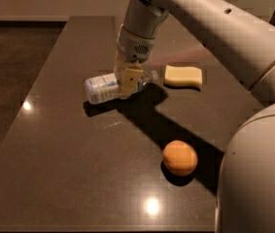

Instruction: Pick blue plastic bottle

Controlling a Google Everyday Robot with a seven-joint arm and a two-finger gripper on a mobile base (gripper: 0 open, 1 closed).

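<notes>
The blue plastic bottle (100, 87) is on its side just above the dark table (54, 154), cap end pointing right toward the sponge. It is clear with a pale blue-and-white label. My gripper (125, 84) comes down from above onto the bottle's middle. Its jaws have closed on the bottle: the near tan finger (130, 80) stands in front of it, the far one is mostly hidden behind it. The bottle is just lifting off the table.
A wavy-edged yellow sponge (183, 75) lies just right of the bottle's cap. An orange fruit (180, 158) sits nearer the front right. My white arm fills the upper right and right edge. The table's left edge drops to a brown floor.
</notes>
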